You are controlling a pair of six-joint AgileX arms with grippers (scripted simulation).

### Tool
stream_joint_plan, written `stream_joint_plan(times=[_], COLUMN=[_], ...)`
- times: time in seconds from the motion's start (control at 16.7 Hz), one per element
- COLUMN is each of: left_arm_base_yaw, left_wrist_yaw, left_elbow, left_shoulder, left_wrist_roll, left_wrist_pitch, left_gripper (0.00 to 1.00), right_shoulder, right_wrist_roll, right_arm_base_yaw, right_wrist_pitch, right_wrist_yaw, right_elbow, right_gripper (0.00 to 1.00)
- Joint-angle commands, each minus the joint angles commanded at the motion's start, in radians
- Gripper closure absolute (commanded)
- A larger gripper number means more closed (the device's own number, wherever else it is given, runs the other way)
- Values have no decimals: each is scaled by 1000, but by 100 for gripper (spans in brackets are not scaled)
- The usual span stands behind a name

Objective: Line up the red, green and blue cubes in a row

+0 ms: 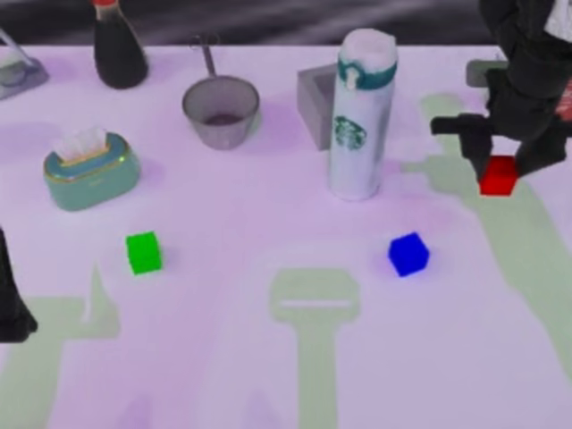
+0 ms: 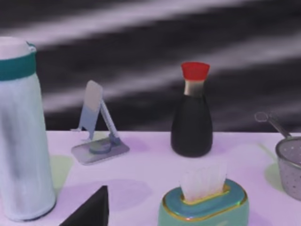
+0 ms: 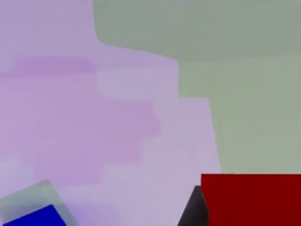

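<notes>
The red cube (image 1: 498,176) is at the table's far right, and my right gripper (image 1: 501,163) comes down over it, shut on it. In the right wrist view the red cube (image 3: 251,200) fills the near corner with one dark finger (image 3: 193,212) against its side. The blue cube (image 1: 408,254) lies right of centre, and its corner (image 3: 33,217) also shows in the right wrist view. The green cube (image 1: 143,252) sits on the left side of the table. My left gripper (image 1: 11,308) is parked at the left edge, away from all three cubes.
Along the back stand a phone stand (image 1: 13,71), a soy sauce bottle (image 1: 119,49), a metal strainer (image 1: 221,111), a grey hollow block (image 1: 315,103) and a tall white tumbler (image 1: 362,116). A teal tissue box (image 1: 91,170) sits behind the green cube.
</notes>
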Motion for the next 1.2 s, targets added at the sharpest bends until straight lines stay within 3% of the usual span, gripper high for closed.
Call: stream_joint_plan(times=[0.18, 0.3, 0.9, 1.02, 1.2], left_arm_base_yaw=[0, 0, 0, 0, 0], left_wrist_yaw=[0, 0, 0, 0, 0], left_elbow=[0, 0, 0, 0, 0], left_shoulder=[0, 0, 0, 0, 0], left_wrist_roll=[0, 0, 0, 0, 0], left_wrist_pitch=[0, 0, 0, 0, 0], left_gripper=[0, 0, 0, 0, 0], right_shoulder=[12, 40, 254, 272, 278], right_wrist_roll=[16, 70, 568, 628, 645], right_arm_base_yaw=[9, 66, 612, 672, 689], right_wrist_pitch=[-5, -33, -272, -297, -304], right_wrist_yaw=[0, 2, 18, 21, 22], right_elbow=[13, 66, 505, 556, 572], right_gripper=[100, 100, 100, 100, 100])
